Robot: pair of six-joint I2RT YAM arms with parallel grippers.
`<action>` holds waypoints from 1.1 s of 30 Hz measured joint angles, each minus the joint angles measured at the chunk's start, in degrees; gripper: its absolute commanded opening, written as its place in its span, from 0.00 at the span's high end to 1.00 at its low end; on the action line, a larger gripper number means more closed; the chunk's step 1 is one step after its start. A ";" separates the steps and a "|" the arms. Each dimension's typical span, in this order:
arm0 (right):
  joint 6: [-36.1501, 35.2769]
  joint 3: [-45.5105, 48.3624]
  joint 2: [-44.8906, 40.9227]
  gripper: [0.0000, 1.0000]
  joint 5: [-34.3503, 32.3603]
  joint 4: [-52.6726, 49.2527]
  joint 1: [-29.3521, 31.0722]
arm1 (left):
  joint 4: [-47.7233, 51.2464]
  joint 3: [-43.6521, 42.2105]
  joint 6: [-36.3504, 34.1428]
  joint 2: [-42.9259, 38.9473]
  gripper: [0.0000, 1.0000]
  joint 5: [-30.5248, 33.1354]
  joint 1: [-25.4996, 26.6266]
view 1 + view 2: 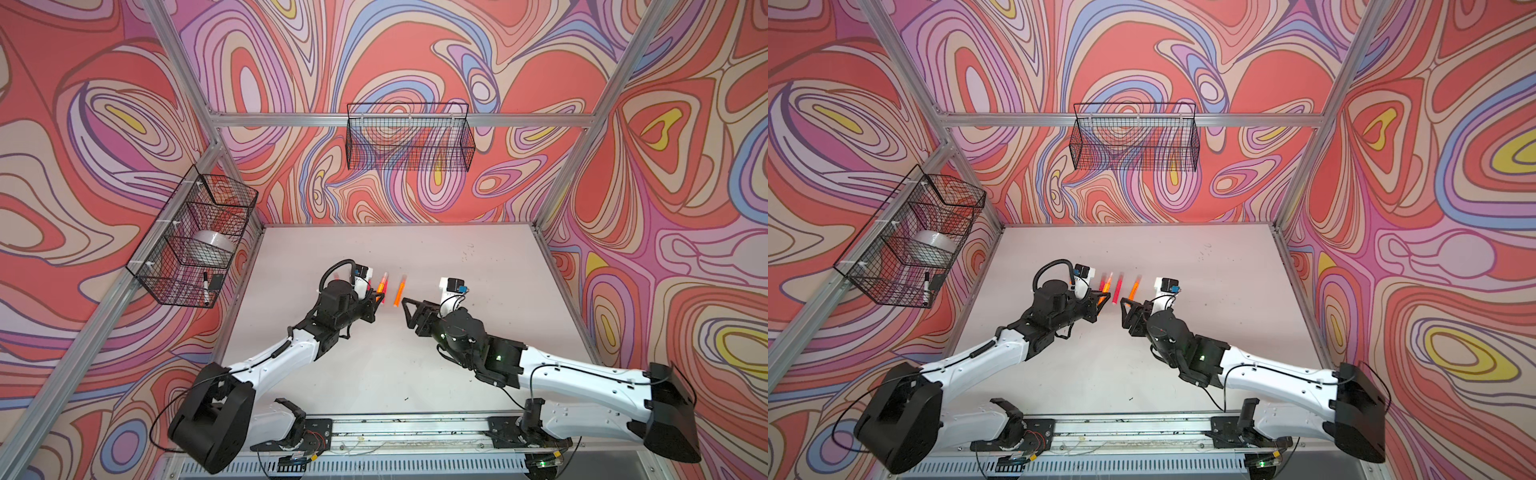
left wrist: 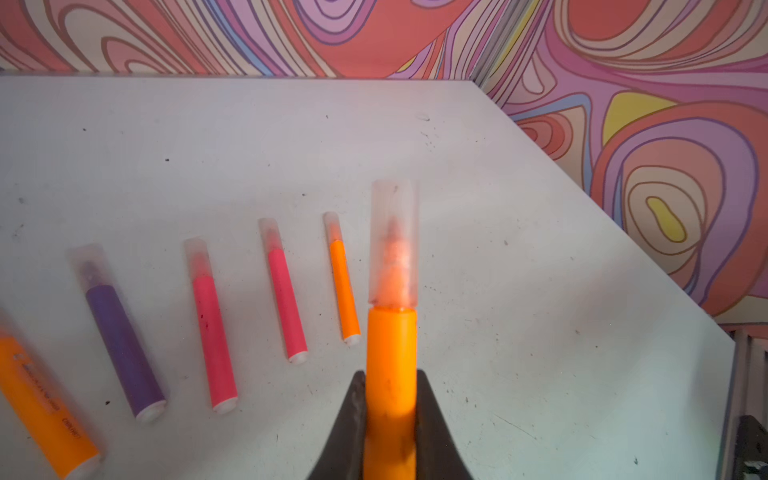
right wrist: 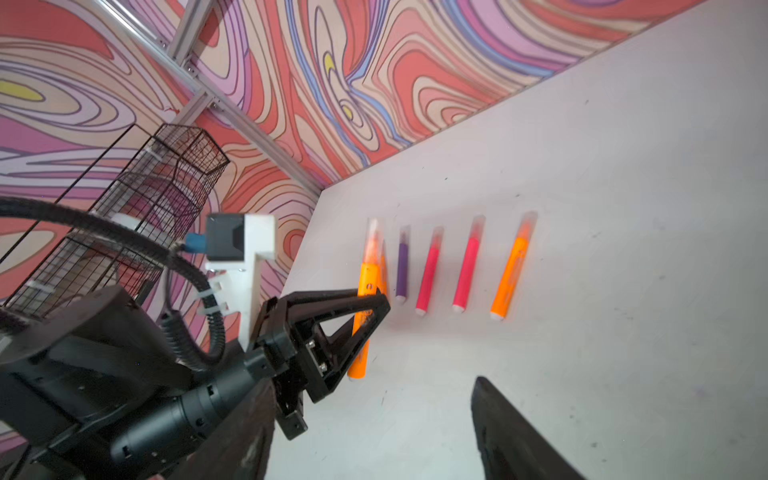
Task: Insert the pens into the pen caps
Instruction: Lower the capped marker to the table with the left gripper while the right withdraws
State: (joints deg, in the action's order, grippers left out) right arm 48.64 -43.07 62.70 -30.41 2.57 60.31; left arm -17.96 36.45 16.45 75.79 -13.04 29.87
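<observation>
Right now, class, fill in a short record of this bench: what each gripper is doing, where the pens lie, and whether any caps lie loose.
left gripper: shut on the held orange pen, clear cap over its tip
right gripper: open, empty
table: row of five capped pens lying side by side: orange, purple, pink, pink, orange
loose caps: none visible

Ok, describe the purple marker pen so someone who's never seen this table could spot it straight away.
On the pale grey tabletop, five slim capped marker pens lie side by side in a row. The purple marker pen lies between an orange pen and a pink-red pen; it is the only purple one.
</observation>
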 measured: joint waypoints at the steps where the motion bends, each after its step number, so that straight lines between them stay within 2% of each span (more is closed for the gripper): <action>1: 0.02 0.07 -1.99 0.13 -0.96 -2.25 -1.20 | 0.37 1.27 0.24 2.36 1.00 1.22 0.92; 5: -0.13 -0.13 -5.99 0.03 -3.61 -10.91 -7.41 | 2.03 8.17 1.20 11.21 1.00 5.35 5.42; 8: -1.46 -1.60 -5.07 0.02 -4.96 -17.29 -11.15 | 3.98 14.80 1.53 17.88 1.00 8.83 9.70; 13: -6.80 -3.91 -2.03 0.02 -5.64 -21.22 -11.98 | 8.02 25.00 1.75 28.06 1.00 12.59 14.23; 15: -8.33 -5.31 -0.33 0.06 -6.16 -22.84 -11.98 | 9.53 27.04 1.75 30.71 1.00 14.23 14.40; 17: -10.47 -6.19 0.90 0.23 -6.67 -23.30 -12.02 | 11.65 28.79 1.57 33.14 1.00 16.50 14.29; 19: -12.20 -6.21 1.44 0.31 -6.58 -22.88 -12.07 | 13.86 30.58 1.11 35.23 1.00 18.34 14.21; 20: -13.05 -6.21 1.73 0.29 -6.67 -22.62 -12.15 | 14.86 31.76 0.76 36.44 1.00 19.19 14.14; 22: -13.40 -6.21 2.21 0.15 -7.23 -22.47 -12.22 | 16.63 34.01 0.02 38.60 1.00 20.48 14.01; 23: -13.35 -6.23 2.38 0.12 -7.87 -22.56 -12.24 | 17.51 35.19 -0.42 39.67 1.00 20.90 14.01; 27: -15.74 -4.94 1.95 0.07 -8.79 -19.76 -12.31 | 19.96 38.27 -1.99 42.38 1.00 21.07 13.99; 30: -19.43 -2.97 1.05 0.09 -8.50 -16.11 -12.39 | 21.68 40.65 -2.99 44.24 0.95 21.46 13.99; 31: -20.98 -2.93 1.05 0.09 -7.98 -15.50 -12.55 | 22.38 41.79 -3.41 45.16 0.89 21.53 13.99; 33: -23.96 -2.93 1.05 0.06 -7.48 -14.34 -12.72 | 22.93 43.65 -4.17 46.27 0.69 21.49 13.99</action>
State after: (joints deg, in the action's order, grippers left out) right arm 24.69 -46.00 63.75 -37.89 -11.77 47.59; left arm 4.97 80.09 12.27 122.06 8.45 43.86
